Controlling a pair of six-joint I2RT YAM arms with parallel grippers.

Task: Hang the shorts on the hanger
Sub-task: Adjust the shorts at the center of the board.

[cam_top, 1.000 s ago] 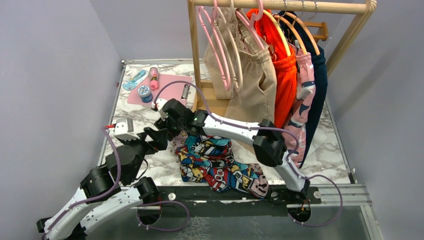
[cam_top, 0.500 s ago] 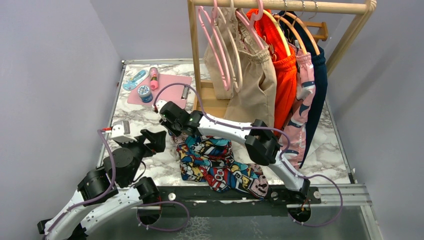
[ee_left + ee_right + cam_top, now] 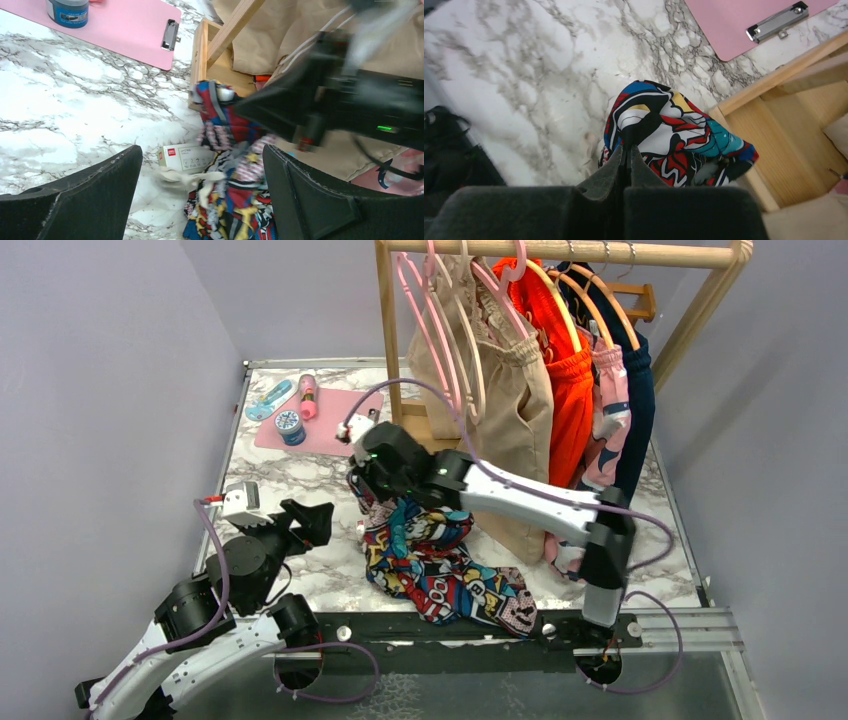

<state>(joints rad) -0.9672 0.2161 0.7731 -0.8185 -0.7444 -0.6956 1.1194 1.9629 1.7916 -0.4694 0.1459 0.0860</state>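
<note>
The comic-print shorts lie crumpled on the marble table in front of the arms. Their top left edge is drawn up into a peak. My right gripper is shut on that peak, and in the right wrist view its jaws pinch the printed fabric. My left gripper stands wide open to the left of the shorts, holding nothing, with the shorts between its fingers' line of sight. A cream cord-like strand trails from the shorts' left edge. Hangers are in view on the rack.
A wooden clothes rack stands at the back with pink hangers, beige shorts, an orange garment and darker clothes. Its wooden base sits just behind the shorts. A pink clipboard, blue tin and small white box lie nearby.
My right gripper closed on the shorts' top edge and lifted it up and to the right, its arm swinging right. My left gripper barely moved and stayed open.
</note>
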